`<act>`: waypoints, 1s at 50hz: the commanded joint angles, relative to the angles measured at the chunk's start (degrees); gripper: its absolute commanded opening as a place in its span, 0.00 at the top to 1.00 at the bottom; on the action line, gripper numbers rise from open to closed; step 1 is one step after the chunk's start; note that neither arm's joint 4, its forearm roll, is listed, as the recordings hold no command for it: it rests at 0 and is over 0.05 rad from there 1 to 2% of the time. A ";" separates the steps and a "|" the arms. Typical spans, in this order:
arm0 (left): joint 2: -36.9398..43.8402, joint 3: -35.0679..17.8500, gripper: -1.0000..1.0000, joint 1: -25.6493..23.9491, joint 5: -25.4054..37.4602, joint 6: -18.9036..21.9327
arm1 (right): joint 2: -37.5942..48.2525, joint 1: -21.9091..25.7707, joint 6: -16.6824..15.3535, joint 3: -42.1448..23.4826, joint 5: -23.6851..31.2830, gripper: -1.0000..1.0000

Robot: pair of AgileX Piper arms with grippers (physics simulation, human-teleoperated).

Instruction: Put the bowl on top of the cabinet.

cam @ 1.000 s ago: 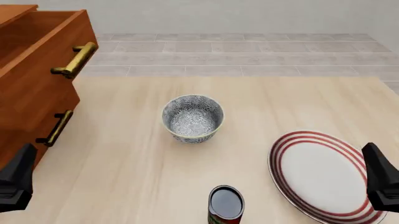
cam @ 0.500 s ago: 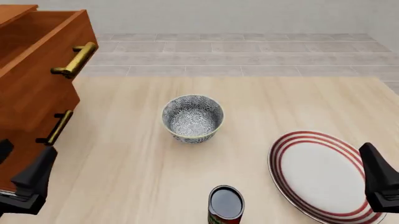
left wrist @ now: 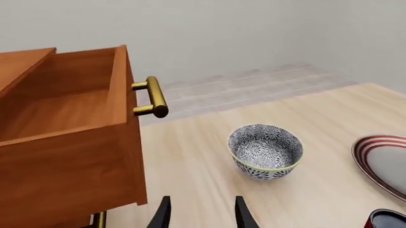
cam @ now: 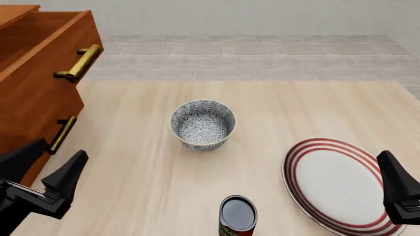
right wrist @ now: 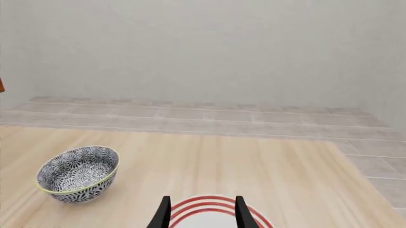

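The patterned bowl (cam: 202,124) sits upright mid-worktop (cam: 276,113), beside the cabinet (cam: 33,83), well ahead of both the left gripper (left wrist: 201,214) and right gripper (right wrist: 201,213), whose fingers are spread, holding nothing.

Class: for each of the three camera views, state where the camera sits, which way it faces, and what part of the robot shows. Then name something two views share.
Front view: above and behind the arms, facing forward and down over the table; left hand and right hand show.
Left wrist view: behind the left hand, facing the cabinet and bowl.
Right wrist view: behind the right hand, facing the plate.
Shared: the bowl appears in all three views.
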 commanded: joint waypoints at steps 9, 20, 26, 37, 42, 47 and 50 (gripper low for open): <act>9.37 -0.04 0.00 -3.30 -8.50 0.12 | 0.00 0.31 0.34 -0.06 0.11 0.00; 17.82 0.01 0.00 -5.00 -16.24 0.36 | 0.00 0.52 0.45 -0.02 0.13 0.00; 23.23 -0.03 0.00 -7.07 -21.94 0.12 | -0.01 0.76 0.50 -0.01 0.10 0.00; 27.62 -4.13 0.00 -9.01 -22.71 -1.55 | 0.00 0.72 0.42 0.03 0.16 0.00; 30.16 -7.27 0.00 -9.20 -21.24 -1.91 | 0.00 0.74 0.43 0.01 0.25 0.00; 32.76 -9.07 0.00 -9.29 -21.20 -2.10 | 0.00 0.65 0.47 -0.02 0.32 0.00; 34.35 -10.25 0.00 -9.25 -21.14 -2.78 | 0.00 0.57 0.50 0.00 0.31 0.00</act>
